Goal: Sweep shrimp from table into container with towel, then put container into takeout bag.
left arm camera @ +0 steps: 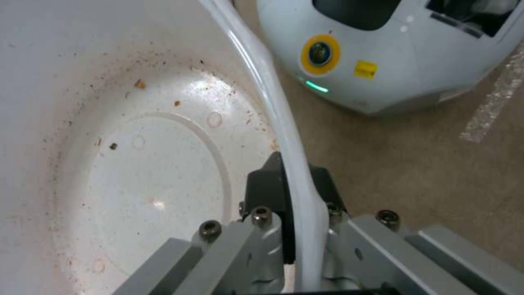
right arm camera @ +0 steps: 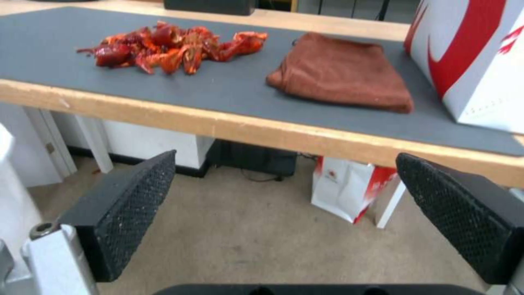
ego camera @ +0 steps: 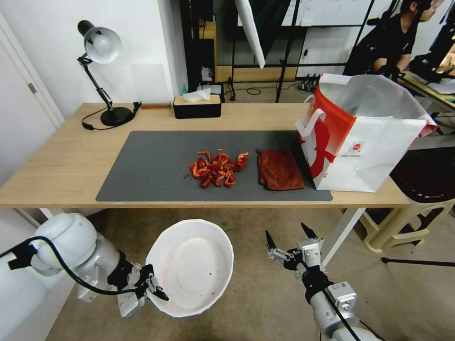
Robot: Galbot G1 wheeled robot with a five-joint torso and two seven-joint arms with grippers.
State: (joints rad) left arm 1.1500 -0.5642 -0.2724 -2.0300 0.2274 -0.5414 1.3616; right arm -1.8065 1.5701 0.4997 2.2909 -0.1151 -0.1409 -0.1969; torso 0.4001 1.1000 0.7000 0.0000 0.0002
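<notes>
The left pincer point(ego camera: 159, 293) is down low in front of the table point(ego camera: 61, 161), over the floor. It is clamped on the rim of the container point(ego camera: 192, 265), a round white bowl. One finger is inside the rim and one is outside, as the left wrist view shows. The bowl hangs below the table's front edge and tips a little. Inside it there are only tiny brown crumbs and a faint reddish stain.

The right pincer point(ego camera: 289, 234) is also low in front of the table, to the right of the bowl. Its two black fingers point(right arm camera: 131, 213) are wide apart and hold nothing. They point toward the table edge.

The shrimp point(ego camera: 218, 168) lie in a small red pile in the middle of the dark grey mat point(ego camera: 142, 170) on the table. The towel point(ego camera: 279, 169) lies flat on the mat just beside the pile, on its right. It does not touch the shrimp.

The takeout bag point(ego camera: 365, 142) stands upright at the right end of the table, just beside the towel. Its top is open.

At the back of the table there are a desk lamp point(ego camera: 102, 71) on the left and a black tissue box point(ego camera: 196, 105) near the middle.
</notes>
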